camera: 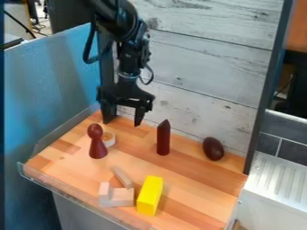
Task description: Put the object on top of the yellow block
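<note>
The gripper (123, 120) hangs over the back left of the wooden table, fingers spread apart and nothing between them. Near the front edge lies the yellow block (150, 195), its top bare. Which thing the task means by "the object" I cannot tell. A dark red pawn-like piece (98, 147) stands at the left, in front of the gripper. A dark red pointed post (163, 138) is upright near the middle, right of the gripper. Farther right sits a dark brown egg (212, 148).
A pale round piece (108, 139) is partly behind the pawn-like piece. Left of the yellow block are a notched wooden block (117, 196) and a thin wooden piece (122, 177). A blue wall (54, 85) bounds the left, white boards (203, 58) the back.
</note>
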Robot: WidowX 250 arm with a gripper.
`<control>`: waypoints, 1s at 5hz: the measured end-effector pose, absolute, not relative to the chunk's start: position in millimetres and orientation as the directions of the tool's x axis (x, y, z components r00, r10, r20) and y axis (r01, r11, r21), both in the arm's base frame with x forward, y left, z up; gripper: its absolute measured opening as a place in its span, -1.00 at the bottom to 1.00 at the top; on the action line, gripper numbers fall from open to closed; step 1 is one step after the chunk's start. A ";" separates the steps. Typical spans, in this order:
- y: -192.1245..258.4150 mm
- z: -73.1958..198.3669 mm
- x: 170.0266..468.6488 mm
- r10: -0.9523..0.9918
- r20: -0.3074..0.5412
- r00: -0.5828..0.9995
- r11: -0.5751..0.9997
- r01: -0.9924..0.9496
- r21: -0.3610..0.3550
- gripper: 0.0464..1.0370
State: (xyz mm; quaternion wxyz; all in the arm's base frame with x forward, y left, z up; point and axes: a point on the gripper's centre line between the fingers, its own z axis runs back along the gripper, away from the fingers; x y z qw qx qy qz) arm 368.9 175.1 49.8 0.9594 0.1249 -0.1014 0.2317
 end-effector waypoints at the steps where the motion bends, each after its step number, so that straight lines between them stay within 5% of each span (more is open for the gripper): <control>1: 185.5 39.4 372.2 0.426 0.248 0.870 0.849 -0.479 0.223 0.93; 5: 220.2 6.6 380.7 0.505 0.175 0.845 0.805 -0.534 0.258 0.93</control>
